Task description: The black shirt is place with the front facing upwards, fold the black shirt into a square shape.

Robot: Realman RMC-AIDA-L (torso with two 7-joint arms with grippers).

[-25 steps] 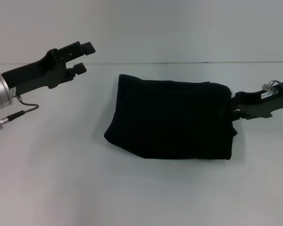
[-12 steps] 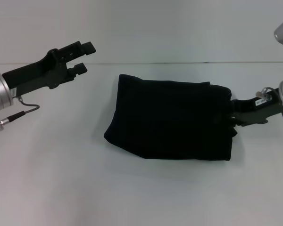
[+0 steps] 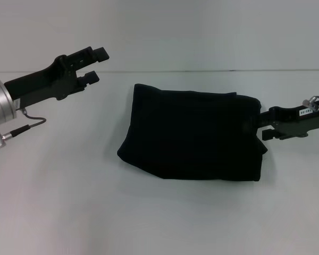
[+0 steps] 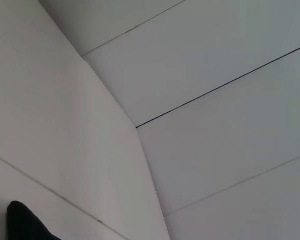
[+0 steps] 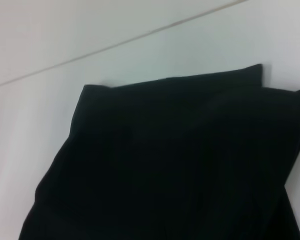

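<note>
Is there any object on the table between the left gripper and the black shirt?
No, nothing visible stands between them. The left gripper, open, hangs off to the shirt's left, and only bare white table lies between it and the black shirt. The right gripper is already at the shirt's right edge.

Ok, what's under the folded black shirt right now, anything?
Only the white table shows around the black shirt, which lies on it as a folded bundle. The right pincer meets its edge; whether any tip reaches underneath is hidden. The left pincer hovers well clear.
</note>
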